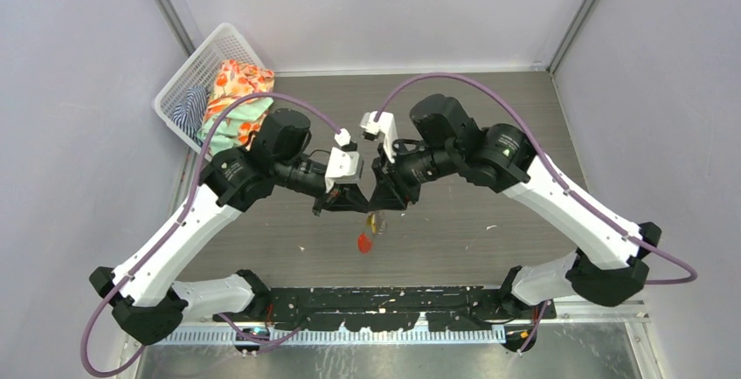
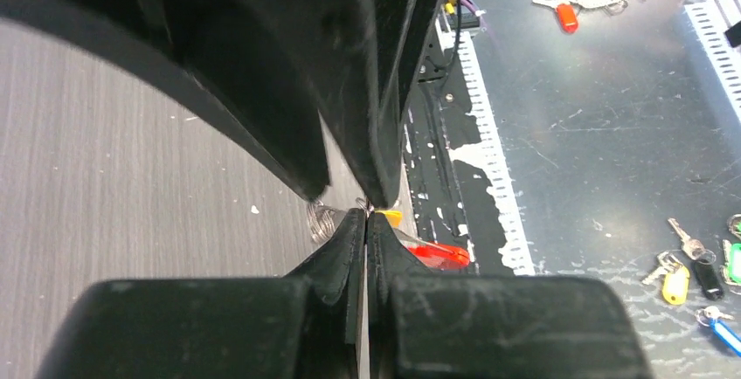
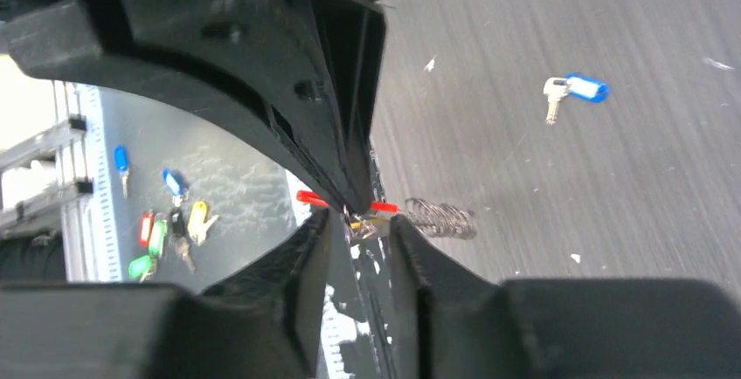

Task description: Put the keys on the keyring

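Threading was in hand: left end effector [image 2: 365, 215] clamped the keyring [image 1: 374, 222] above the counter [image 1: 489, 134], right end effector [image 3: 360, 222] stood apart beside it. Meanwhile the blue key [image 3: 577, 91] lay loose on the counter, likely the next fetch.

Centre: our left hand [image 1: 336, 207] and right hand [image 1: 386, 204] meet tip to tip, keyring [image 1: 376, 222] between; no passage.
Far-left corner: basket [image 1: 186, 75] blocks us.
Right bench [image 1: 454, 252]: we find room.

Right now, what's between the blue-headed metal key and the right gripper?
Bare wood-grain table, right wrist view; a grey wire coil sits beside the right gripper.
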Controlling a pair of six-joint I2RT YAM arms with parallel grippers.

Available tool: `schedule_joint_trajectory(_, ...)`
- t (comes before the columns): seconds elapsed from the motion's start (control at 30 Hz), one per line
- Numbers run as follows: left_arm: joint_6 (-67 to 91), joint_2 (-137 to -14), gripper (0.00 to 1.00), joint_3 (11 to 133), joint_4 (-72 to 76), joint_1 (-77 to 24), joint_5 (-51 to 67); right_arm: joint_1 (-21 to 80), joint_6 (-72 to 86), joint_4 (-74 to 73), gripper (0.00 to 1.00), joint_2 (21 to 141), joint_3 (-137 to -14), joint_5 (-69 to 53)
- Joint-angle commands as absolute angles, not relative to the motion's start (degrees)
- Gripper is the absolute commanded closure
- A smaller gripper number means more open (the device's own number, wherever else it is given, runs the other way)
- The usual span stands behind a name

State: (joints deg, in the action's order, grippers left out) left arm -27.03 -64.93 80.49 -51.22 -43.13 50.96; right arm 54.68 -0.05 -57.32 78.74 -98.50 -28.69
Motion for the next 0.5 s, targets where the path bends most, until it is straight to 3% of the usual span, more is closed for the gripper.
schedule_joint_trajectory(0.0,-16.54,-60.98,1.0,77.87,-39.42,-43.42,48.11,53.11,6.25,-44.3,0.6,68.31,-91.04,-22.15)
schedule_joint_trajectory(0.2,-3.03,-58.56,1.0,74.58,-23.6,-43.33,45.12,50.89,15.84,-31.01,0.56,57.97,-78.15,-19.95)
schedule_joint_trajectory(0.47,2.07,-59.06,1.0,75.13,-18.44,-43.33,44.49,50.84,21.69,-19.28,0.59,52.9,-69.92,-20.1)
